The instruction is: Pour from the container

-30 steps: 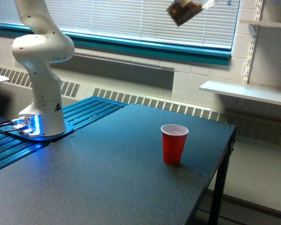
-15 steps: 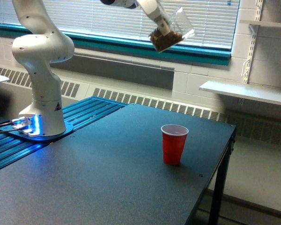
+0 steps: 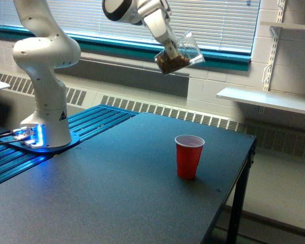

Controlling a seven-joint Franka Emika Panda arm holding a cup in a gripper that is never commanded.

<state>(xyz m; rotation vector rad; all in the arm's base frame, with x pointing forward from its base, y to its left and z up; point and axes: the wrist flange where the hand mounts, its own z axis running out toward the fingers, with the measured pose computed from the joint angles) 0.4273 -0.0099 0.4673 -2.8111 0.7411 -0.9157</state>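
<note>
The container [image 3: 179,53] is a clear cup tilted with its mouth toward the exterior view's right, and brown granular stuff lies in its lower part. My gripper [image 3: 169,50] is shut on it, high above the table in front of the window blinds. A red cup [image 3: 188,156] with a white inside stands upright on the dark table [image 3: 107,203], well below the container and slightly to the exterior view's right of it. Nothing is falling from the container.
The arm's white base [image 3: 46,76] stands at the exterior view's left on a blue ribbed plate [image 3: 86,127]. The table's edge and a leg [image 3: 239,203] lie at the exterior view's right. A white wall shelf [image 3: 264,99] sits beyond.
The container has come down and toward the exterior view's left from the top edge of the frame, and more of the arm's wrist now shows. The red cup has not moved.
</note>
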